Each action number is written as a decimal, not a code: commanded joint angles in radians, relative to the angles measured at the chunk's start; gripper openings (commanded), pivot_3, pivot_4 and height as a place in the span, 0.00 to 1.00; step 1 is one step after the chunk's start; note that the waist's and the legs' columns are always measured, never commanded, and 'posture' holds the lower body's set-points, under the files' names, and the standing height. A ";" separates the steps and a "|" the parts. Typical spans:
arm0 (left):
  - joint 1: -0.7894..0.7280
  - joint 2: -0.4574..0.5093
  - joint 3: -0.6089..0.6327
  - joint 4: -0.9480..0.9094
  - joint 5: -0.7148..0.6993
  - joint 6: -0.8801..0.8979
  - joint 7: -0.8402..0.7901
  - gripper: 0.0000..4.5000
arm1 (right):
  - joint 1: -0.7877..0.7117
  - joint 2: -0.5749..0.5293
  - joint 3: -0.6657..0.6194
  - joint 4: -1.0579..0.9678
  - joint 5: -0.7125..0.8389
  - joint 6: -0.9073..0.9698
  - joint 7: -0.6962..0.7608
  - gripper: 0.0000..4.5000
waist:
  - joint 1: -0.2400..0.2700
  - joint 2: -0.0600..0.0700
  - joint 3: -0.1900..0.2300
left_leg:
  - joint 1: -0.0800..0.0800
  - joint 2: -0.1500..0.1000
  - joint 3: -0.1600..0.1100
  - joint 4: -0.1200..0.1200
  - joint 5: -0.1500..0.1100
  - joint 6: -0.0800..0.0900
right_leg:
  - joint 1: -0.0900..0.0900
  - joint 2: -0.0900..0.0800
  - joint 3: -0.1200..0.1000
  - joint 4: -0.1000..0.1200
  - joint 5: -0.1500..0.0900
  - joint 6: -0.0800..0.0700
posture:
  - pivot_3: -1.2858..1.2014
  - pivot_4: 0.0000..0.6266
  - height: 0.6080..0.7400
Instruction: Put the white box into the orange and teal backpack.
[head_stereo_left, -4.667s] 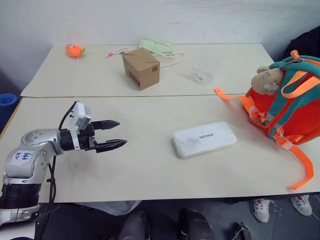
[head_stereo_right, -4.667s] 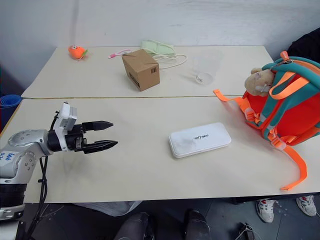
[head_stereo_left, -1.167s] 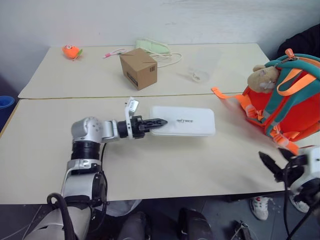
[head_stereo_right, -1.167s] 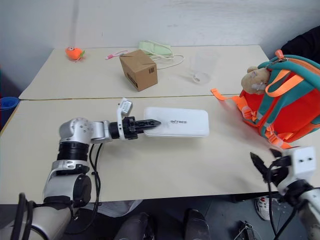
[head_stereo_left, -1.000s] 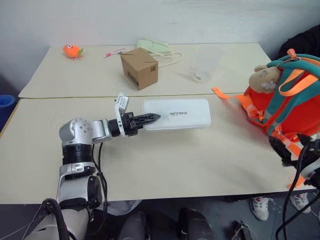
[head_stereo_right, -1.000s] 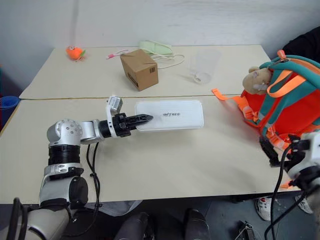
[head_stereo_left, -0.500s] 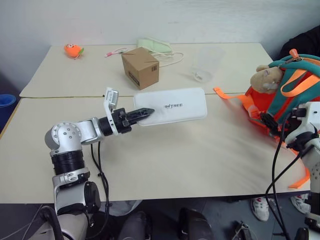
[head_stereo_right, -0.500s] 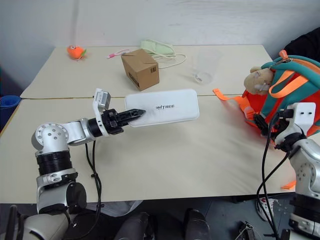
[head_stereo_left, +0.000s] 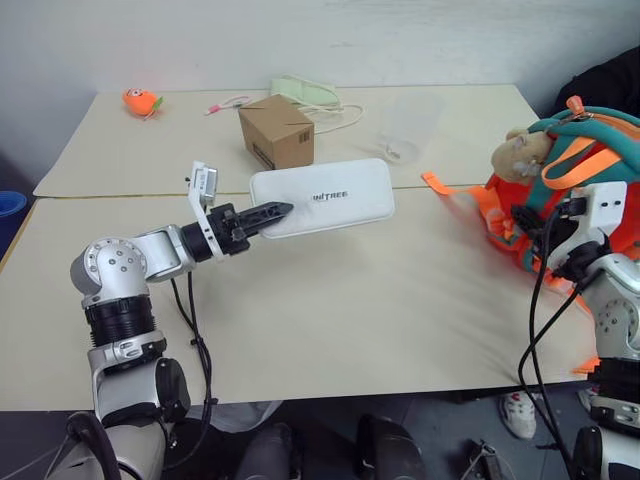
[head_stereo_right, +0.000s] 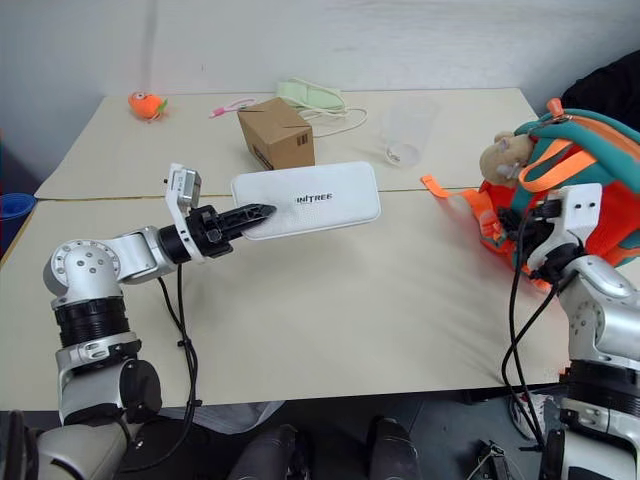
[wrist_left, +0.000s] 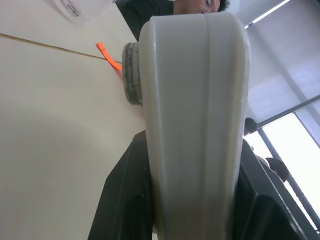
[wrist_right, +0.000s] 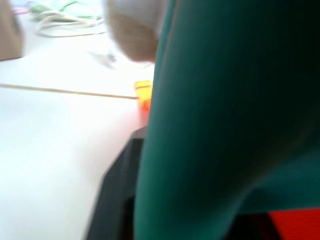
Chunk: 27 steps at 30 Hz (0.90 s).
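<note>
A: Quick count, what do I have on the table?

B: One white box, one orange and teal backpack, one brown cardboard box, one clear cup, one small orange toy, one pale green pouch with a cord.

A: Where's the white box?

B: Lifted off the table over its middle seam, tilted. My left gripper is clamped on its short end; the left wrist view shows the box's edge pinched between both black fingers.

A: Backpack?

B: At the table's right edge, one tan plush toy at its top, orange straps trailing onto the table.

A: Right gripper?

B: My right gripper is up against the backpack's front. Right wrist view has a teal strap between the fingers, so I read it as still closing on that strap.
</note>
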<state>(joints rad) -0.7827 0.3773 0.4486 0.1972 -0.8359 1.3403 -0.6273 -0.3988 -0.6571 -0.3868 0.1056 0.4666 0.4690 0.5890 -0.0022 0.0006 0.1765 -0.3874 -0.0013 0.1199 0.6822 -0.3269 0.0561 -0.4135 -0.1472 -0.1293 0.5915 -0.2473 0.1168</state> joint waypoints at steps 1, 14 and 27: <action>-0.038 0.018 -0.015 -0.069 -0.009 -0.190 -0.093 0.30 | 0.061 -0.073 0.018 -0.173 0.121 0.054 0.203 0.00 | 0.001 0.001 0.000 | 0.000 0.000 0.000 0.000 0.000 0.000 | 0.000 0.000 0.000 0.000 0.000 0.000 | 0.52 0.24 1.00; -0.137 0.060 -0.171 -0.032 0.018 -0.456 -0.345 0.30 | 0.348 -0.358 -0.141 -0.622 0.654 0.438 0.560 0.00 | 0.019 -0.002 0.002 | 0.000 0.000 0.000 0.000 -0.001 0.000 | 0.000 0.000 -0.002 -0.002 0.000 0.000 | 0.52 0.24 1.00; -0.092 0.080 -0.333 -0.081 0.071 -0.566 -0.488 0.30 | 0.447 -0.507 -0.357 -0.596 0.870 0.623 0.694 0.00 | 0.029 -0.005 0.004 | -0.002 0.001 -0.003 0.000 -0.002 0.001 | 0.001 -0.003 0.001 -0.003 0.000 0.000 | 0.52 0.24 1.00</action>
<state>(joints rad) -0.8608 0.4471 0.1283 0.1449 -0.7779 0.8119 -1.0941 0.0494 -1.1417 -0.6922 -0.4781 1.2994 1.0864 1.2515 0.0272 -0.0044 0.1801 -0.3891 -0.0009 0.1170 0.6827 -0.3285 0.0574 -0.4128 -0.1500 -0.1286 0.5887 -0.2471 0.1164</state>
